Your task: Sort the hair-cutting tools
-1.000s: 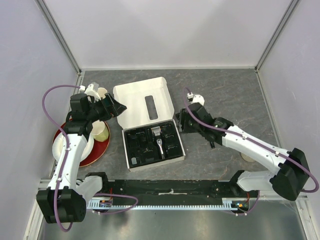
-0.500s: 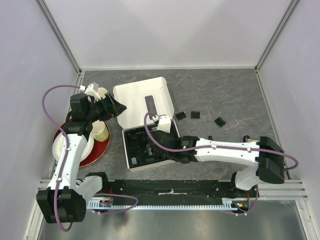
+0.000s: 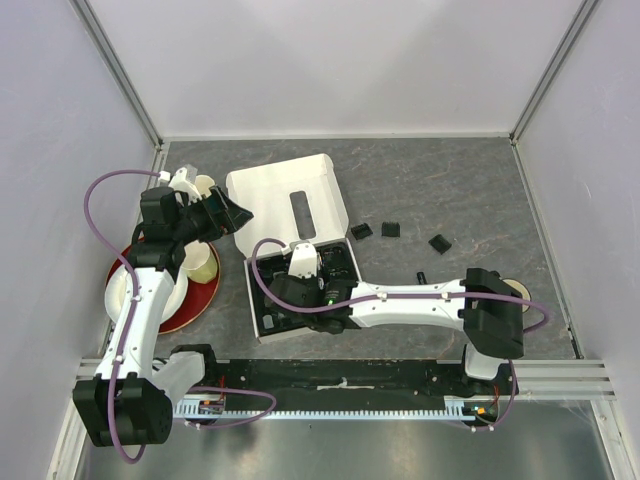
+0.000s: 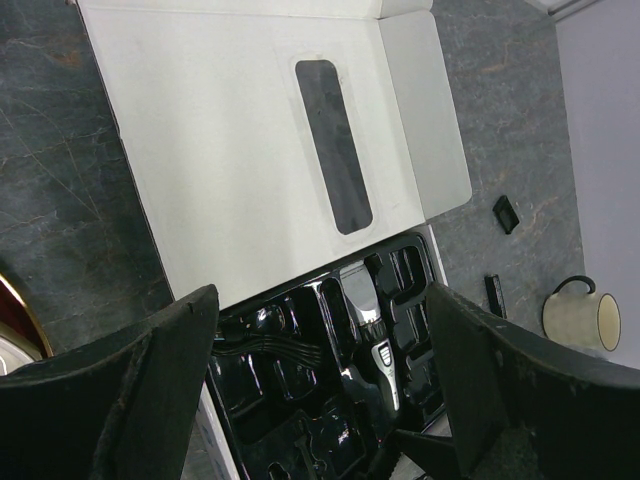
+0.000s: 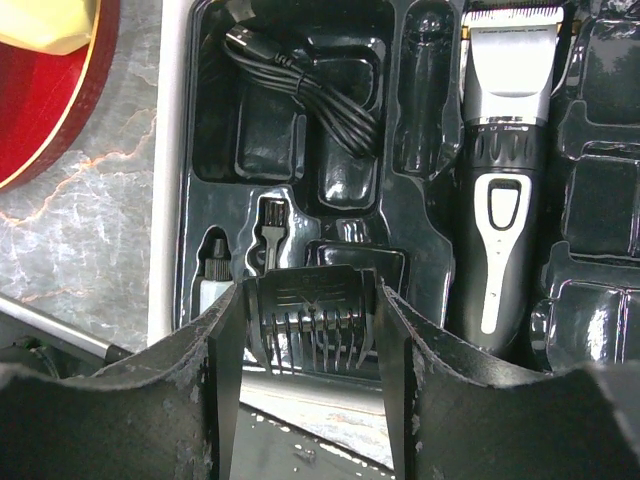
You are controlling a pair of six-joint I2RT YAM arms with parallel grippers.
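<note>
My right gripper is shut on a black comb guard, its teeth pointing down, above the near-left part of the black tray. In the tray lie the silver-and-black clipper, a tiny brush, a coiled cable and a small bottle. From above, the right gripper reaches across the tray. Three comb guards and a slim stick lie on the table to the right. My left gripper hangs open, empty, over the box lid; the clipper shows between its fingers.
A red plate with cream mugs sits at the left under the left arm. Another cream mug stands at the right, half hidden by the right arm in the top view. The white lid lies flat behind the tray.
The right arm has swung left from beside the box, across the tray to its near-left part, uncovering the comb guards on the table. The left arm has not moved.
</note>
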